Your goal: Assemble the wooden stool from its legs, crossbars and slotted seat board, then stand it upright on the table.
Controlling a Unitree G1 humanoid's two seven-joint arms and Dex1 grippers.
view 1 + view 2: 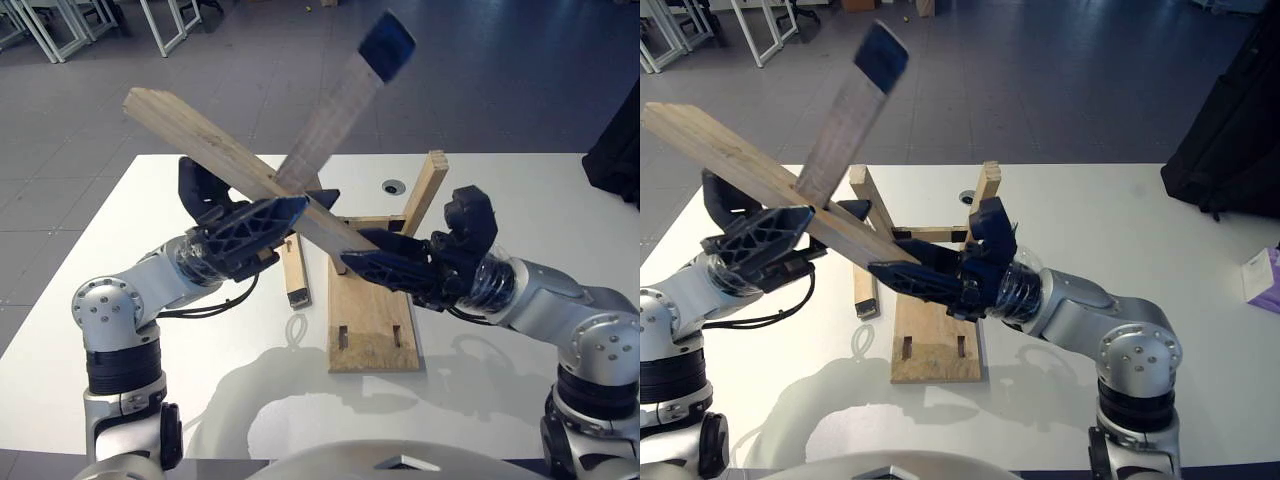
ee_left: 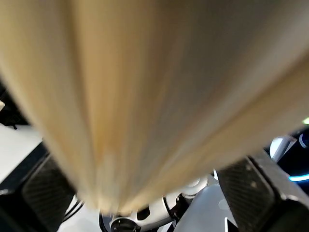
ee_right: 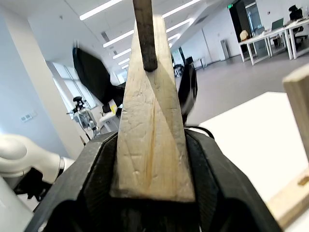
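A long wooden leg (image 1: 200, 135) slants above the table, high at the far left and low toward the middle. My left gripper (image 1: 265, 220) is shut on its middle part. My right gripper (image 1: 375, 262) is shut on its lower end (image 3: 154, 135). A thin crossbar (image 1: 335, 105) with a blue tip (image 1: 387, 45) sticks up from the leg near the left gripper. Below, the slotted seat board (image 1: 375, 320) lies flat on the table. Two more legs (image 1: 985, 190) joined by a crossbar (image 1: 930, 233) rise at its far end.
A short loose wooden piece (image 1: 296, 270) lies left of the seat board, with a small loop-shaped shadow (image 1: 297, 327) in front of it. A round cable hole (image 1: 393, 186) sits at the table's back. A purple box (image 1: 1265, 280) lies at the far right.
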